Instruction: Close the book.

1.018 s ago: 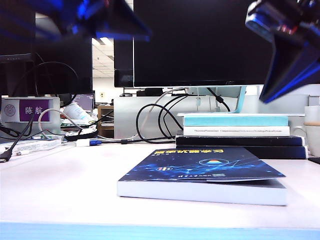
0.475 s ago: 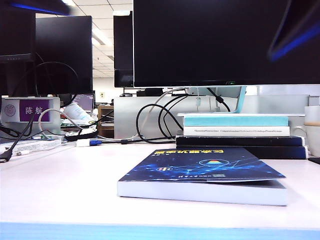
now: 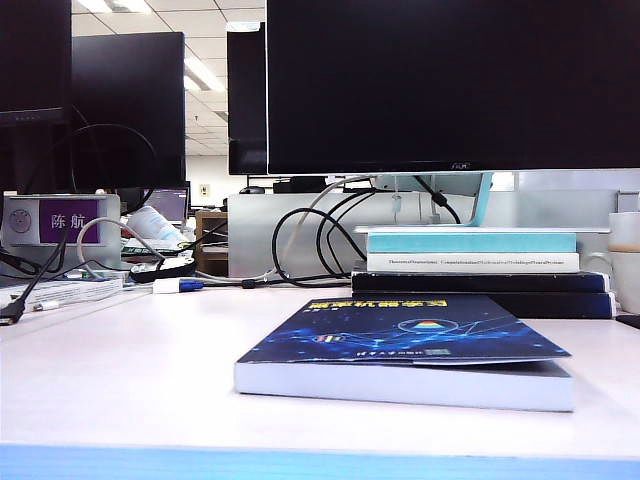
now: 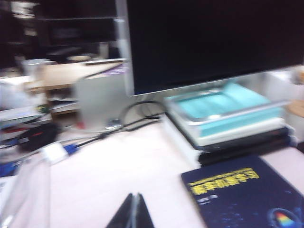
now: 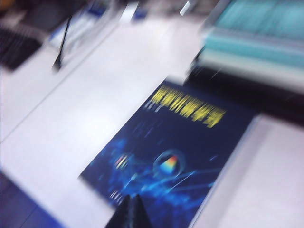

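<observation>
Book: the book (image 3: 405, 350) lies flat and closed on the near right of the white table (image 3: 120, 370); dark-blue cover up, yellow title at its far end
Left gripper: left gripper (image 4: 133, 213) above bare table, left of the book (image 4: 247, 197); fingertips together, holding nothing
Right gripper: right gripper (image 5: 129, 212) above the book (image 5: 171, 152) near its near edge; fingertips pressed together, empty; view blurred
Far: stacked books (image 3: 475, 262) just behind; monitor (image 3: 450, 85) beyond
</observation>
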{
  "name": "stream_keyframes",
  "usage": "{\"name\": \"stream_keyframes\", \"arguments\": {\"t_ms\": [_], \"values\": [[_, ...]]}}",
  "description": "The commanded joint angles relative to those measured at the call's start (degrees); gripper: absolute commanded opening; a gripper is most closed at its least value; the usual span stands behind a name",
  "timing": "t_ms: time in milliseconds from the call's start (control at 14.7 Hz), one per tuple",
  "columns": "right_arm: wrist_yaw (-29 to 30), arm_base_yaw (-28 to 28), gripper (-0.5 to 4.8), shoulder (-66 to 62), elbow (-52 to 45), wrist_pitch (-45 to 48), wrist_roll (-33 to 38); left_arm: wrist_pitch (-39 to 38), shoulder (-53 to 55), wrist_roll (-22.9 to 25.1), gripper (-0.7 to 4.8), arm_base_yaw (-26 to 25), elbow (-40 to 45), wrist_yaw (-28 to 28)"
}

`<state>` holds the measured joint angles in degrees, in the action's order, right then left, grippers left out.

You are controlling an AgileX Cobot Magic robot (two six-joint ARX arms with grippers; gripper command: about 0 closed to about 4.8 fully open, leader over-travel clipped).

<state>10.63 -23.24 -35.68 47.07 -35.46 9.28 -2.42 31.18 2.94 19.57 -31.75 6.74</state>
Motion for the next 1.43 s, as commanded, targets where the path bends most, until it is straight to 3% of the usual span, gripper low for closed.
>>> {"name": "stream_keyframes", "arguments": {"t_ms": [68,407,679,747,815,883,1154,1222,1426], "values": [[-4.20,0.33,-0.01,2.97,-0.74,1.88,-2.32,-0.24,-4.22,-2.34,-0.05,0.00,3.91,-1.77],[-6.91,0.28,-0.01,12.94,-7.32,6.75,-2.08,-1.38,-13.42,-7.50,-0.05,-0.02,11.69,-3.28],[-10.97,0.28,-0.01,23.85,-12.24,7.65,-2.23,-3.96,-19.69,-7.43,-0.05,-0.02,12.04,-7.45],[-15.91,0.31,-0.01,30.27,-15.37,8.63,-5.22,-3.98,-22.14,-7.17,-0.05,-0.02,13.55,-9.18],[-17.22,0.31,-0.01,32.52,-17.62,10.58,-6.27,-3.91,-22.75,-6.60,-0.05,-0.02,14.58,-10.78],[-18.58,0.35,-0.01,35.47,-24.13,24.02,-5.27,-2.99,-23.10,-6.03,-0.05,-0.04,17.92,-10.73],[-17.86,0.33,-0.01,34.86,-30.88,37.73,-4.33,0.70,-23.06,-7.63,-0.05,-0.04,22.16,-11.15],[-19.56,0.35,-0.01,34.91,-37.70,44.85,-0.68,6.01,-23.06,-7.89,-0.05,-0.11,25.66,-12.09],[-19.19,3.63,-0.01,34.99,-40.13,43.43,-1.81,6.97,-23.04,-6.36,-0.05,-1.46,26.34,-12.09]]}}
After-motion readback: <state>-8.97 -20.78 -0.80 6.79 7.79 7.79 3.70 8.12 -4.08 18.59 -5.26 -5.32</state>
